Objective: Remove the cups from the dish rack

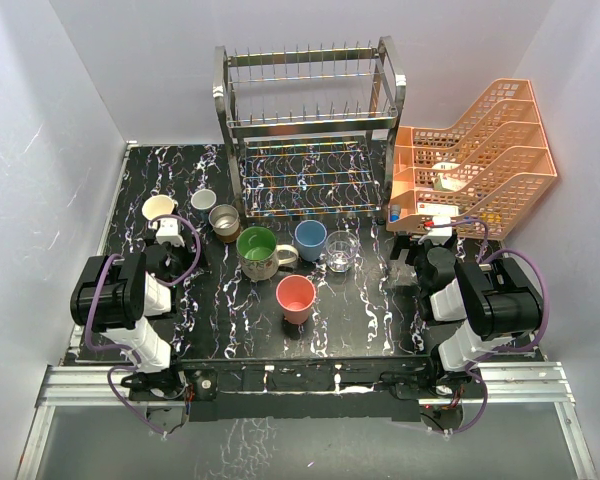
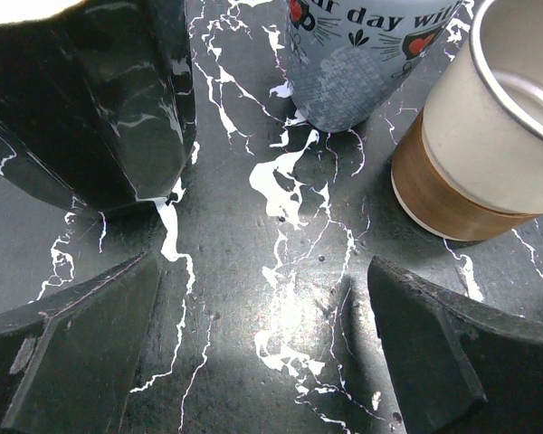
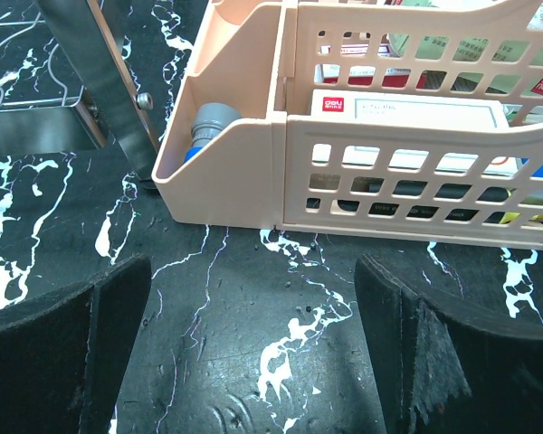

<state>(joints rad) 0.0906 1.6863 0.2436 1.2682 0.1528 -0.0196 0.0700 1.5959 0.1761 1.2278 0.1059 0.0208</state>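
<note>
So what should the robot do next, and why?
Probably just pull the left tool back, clear of the black cup with the cream inside. The shiny chrome wire rack looks empty. Cups such as the salmon-pink tumbler stand on the black marbled table. The left tool and the right tool are open, holding nothing.

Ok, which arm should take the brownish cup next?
Left. The left gripper, open, sits near the brownish cup, seen in its wrist view; the right gripper faces the orange trays.

Overhead view looking down, wrist views close (seemingly tilted forward), sharing table [image 1: 360, 310]
</note>
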